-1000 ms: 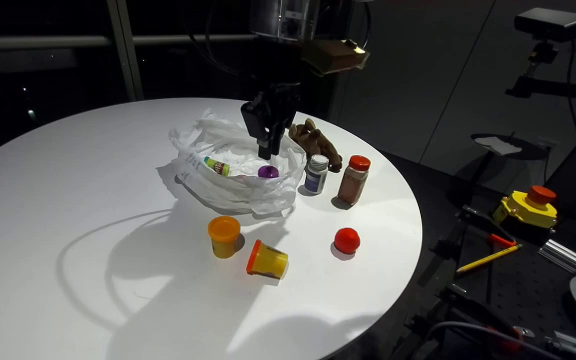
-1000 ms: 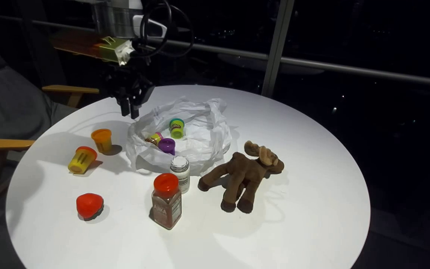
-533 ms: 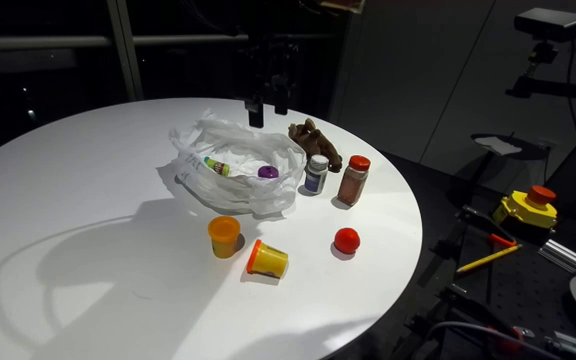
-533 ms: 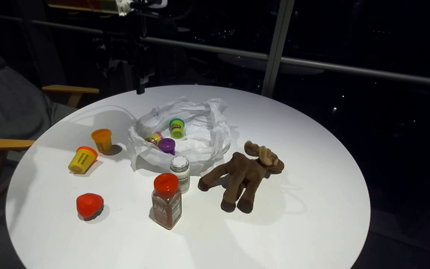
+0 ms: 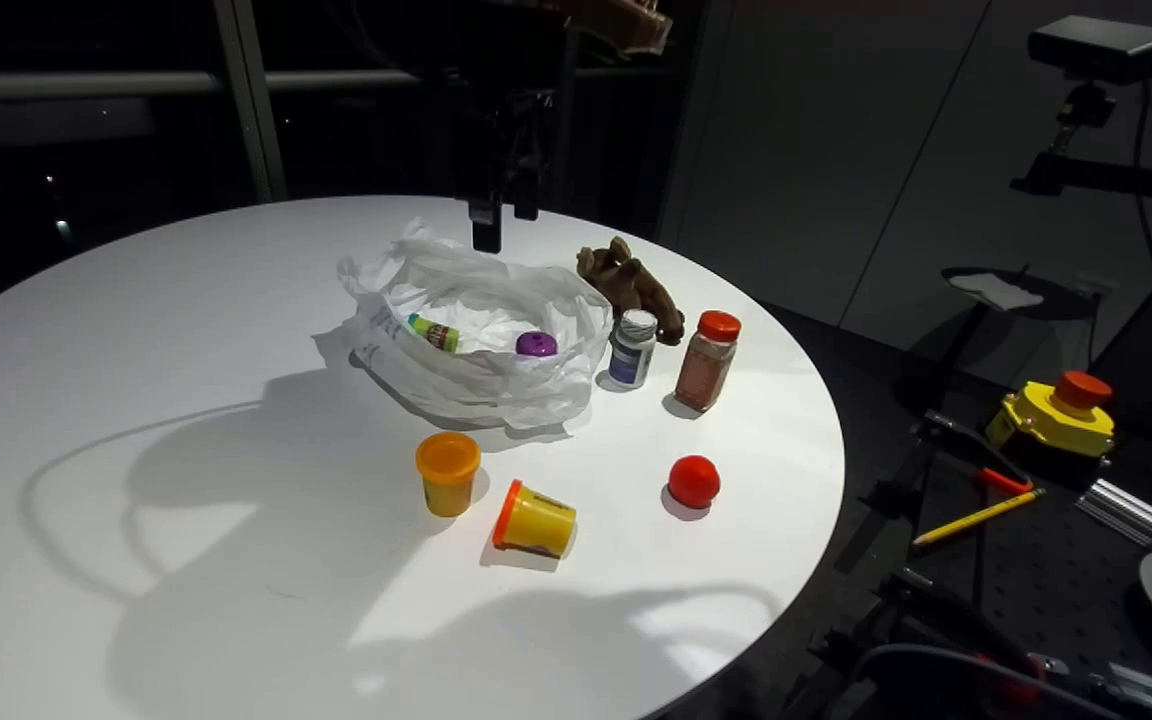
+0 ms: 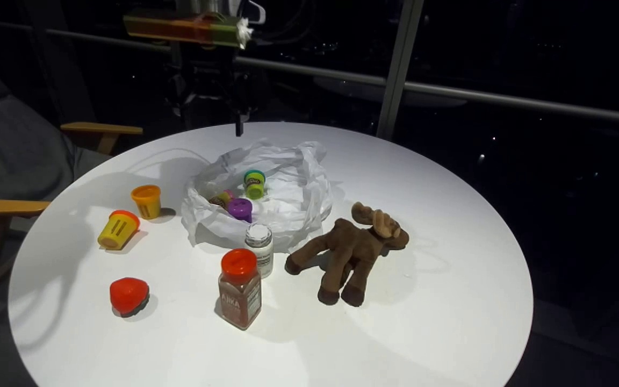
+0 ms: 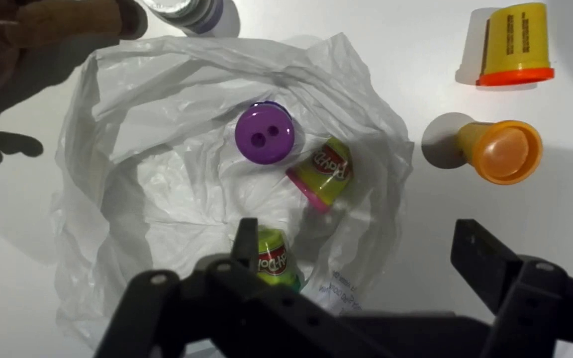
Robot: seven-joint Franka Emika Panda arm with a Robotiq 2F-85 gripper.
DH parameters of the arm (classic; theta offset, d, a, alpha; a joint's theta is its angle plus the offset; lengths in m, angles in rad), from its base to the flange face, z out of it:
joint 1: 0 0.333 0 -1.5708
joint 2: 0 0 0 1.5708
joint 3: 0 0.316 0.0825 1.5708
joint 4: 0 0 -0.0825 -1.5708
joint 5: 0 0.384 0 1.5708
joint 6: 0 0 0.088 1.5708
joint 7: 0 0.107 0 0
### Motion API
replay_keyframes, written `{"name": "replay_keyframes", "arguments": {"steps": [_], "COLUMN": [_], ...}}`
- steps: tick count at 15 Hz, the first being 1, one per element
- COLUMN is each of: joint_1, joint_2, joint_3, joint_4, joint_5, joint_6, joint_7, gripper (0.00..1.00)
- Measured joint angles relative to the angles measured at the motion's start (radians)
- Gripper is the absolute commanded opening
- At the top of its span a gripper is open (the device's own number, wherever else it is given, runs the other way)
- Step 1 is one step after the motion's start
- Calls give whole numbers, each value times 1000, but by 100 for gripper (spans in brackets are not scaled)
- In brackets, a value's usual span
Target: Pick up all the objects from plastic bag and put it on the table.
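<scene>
Purple plastic can (image 6: 240, 208), yellow tub with a pink lid (image 7: 322, 169) and lime-green tub with a teal lid (image 6: 254, 184) are inside the thin, wrinkled, translucent white plastic bag (image 6: 312, 185), which sits open on the far half of the large round white table (image 6: 438, 317). The pink-lidded tub lies just beside the can; the lime-green tub lies on its side. Outside the bag, as seen in an exterior view, the orange cup with an orange lid (image 6: 147, 204) stands upright at left. The yellow cup with a red-orange lid (image 6: 117, 231) lies on its side, nearer. The small red ball (image 6: 128, 294) rests at near left. The clear square bottle with a red cap and brown contents (image 6: 240, 298) stands at near centre; the white cylindrical bottle (image 6: 264, 259) stands between it and the bag. The brown plush moose (image 6: 350, 250) lies to the right. Black two-finger gripper (image 7: 355, 243) hangs above the bag, fingers (image 7: 244, 242) wide apart. In the wrist view, one finger covers part of the lime-green tub.
</scene>
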Motion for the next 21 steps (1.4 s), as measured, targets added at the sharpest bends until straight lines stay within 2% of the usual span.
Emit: {"name": "replay_keyframes", "arguments": {"steps": [4, 7, 14, 21], "joint_1": [-32, -40, -32, -46], "joint_2": [123, 181, 289, 404], "joint_3": [7, 25, 21, -19], "joint_4": [48, 76, 129, 258], "joint_5": [0, 0, -70, -95], "joint_6": [69, 107, 275, 297], "joint_7": [-157, -216, -225, -225], "gripper": [100, 100, 100, 100]}}
